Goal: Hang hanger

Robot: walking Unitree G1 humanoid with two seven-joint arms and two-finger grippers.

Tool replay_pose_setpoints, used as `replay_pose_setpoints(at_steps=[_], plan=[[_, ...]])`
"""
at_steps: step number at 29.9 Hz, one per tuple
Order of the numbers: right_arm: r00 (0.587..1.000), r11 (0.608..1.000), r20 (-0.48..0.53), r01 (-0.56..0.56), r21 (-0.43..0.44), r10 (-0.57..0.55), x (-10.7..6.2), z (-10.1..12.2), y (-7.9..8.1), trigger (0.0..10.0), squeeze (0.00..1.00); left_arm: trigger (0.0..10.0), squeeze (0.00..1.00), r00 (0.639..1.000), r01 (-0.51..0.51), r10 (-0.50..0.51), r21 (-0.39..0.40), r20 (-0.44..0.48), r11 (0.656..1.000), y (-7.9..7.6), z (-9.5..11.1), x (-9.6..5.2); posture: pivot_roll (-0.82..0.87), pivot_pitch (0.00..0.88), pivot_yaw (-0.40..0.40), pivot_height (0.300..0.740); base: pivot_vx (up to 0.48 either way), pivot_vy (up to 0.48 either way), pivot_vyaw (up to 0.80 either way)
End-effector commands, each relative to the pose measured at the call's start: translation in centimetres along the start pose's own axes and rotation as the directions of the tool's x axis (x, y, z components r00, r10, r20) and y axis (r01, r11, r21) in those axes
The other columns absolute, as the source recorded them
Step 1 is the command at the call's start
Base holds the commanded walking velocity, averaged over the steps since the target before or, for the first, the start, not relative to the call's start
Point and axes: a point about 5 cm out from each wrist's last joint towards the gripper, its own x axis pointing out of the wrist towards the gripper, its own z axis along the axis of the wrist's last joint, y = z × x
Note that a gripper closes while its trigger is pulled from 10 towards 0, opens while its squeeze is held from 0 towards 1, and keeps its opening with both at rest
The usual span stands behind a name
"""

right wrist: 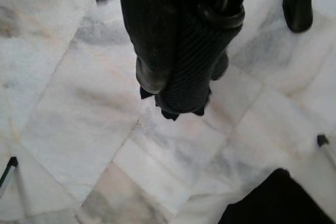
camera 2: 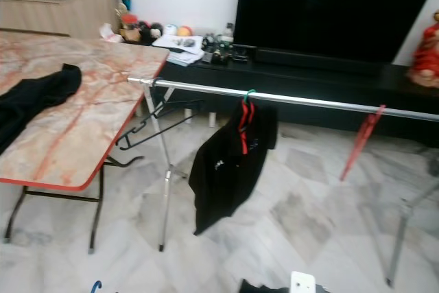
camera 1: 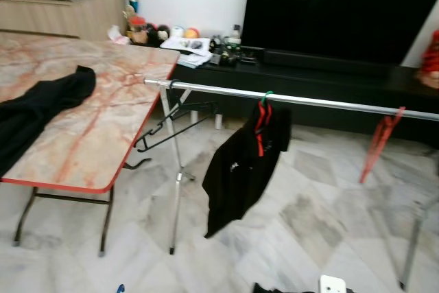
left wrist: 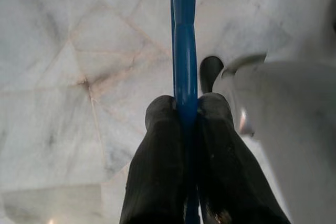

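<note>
Table [camera 1: 82, 149]: marble-patterned top, black garment [camera 1: 41, 104] lying on it.
Left gripper [left wrist: 186, 109]: fingers clamped on blue hanger [left wrist: 184, 51], low above the marble floor [camera 1: 302, 224].
Rail [camera 1: 288, 98]: black hanger [camera 1: 168, 125], black shirt on green hanger [camera 1: 247, 162], bare red hanger [camera 1: 381, 138].
Right gripper [right wrist: 176, 100]: fingers together, over the floor.

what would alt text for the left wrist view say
The left tool is shut on a blue hanger that runs straight up between its two black fingers, above a pale marble floor.
</note>
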Motion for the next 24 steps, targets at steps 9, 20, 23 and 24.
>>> replay_pose_setpoints(at_steps=[9, 20, 23, 24], plan=[[1.0, 1.0, 0.017, 0.014, 0.0, -0.014, 0.14, 0.66, -0.68, 10.0, 0.0, 10.0, 0.0, 0.999, 0.012, -0.012, 0.004, -0.052, 1.0, -0.37, -1.41, -0.22, 0.15, 0.0, -0.077, 0.74, -0.296, 0.0, 0.0], [1.0, 1.0, 0.012, 0.016, -0.002, -0.016, 0.17, 0.69, -0.63, 10.0, 0.0, 10.0, 0.0, 0.998, 0.01, -0.01, 0.002, -0.061, 1.0, -0.25, -1.65, -0.27, 0.15, 0.0, -0.079, 0.74, -0.297, 0.0, 0.0], [1.0, 1.0, 0.011, 0.015, -0.002, -0.015, 0.19, 0.78, -0.54, 10.0, 0.0, 10.0, 0.0, 0.998, 0.011, -0.011, 0.003, -0.062, 1.0, -0.26, -1.69, -0.28, 0.15, 0.0, -0.081, 0.74, -0.296, 0.0, 0.0], [1.0, 1.0, 0.011, 0.014, -0.003, -0.014, 0.2, 0.79, -0.52, 10.0, 0.0, 10.0, 0.0, 0.998, 0.011, -0.011, 0.002, -0.063, 1.0, -0.26, -1.69, -0.28, 0.15, 0.0, -0.081, 0.74, -0.296, 0.0, 0.0]])
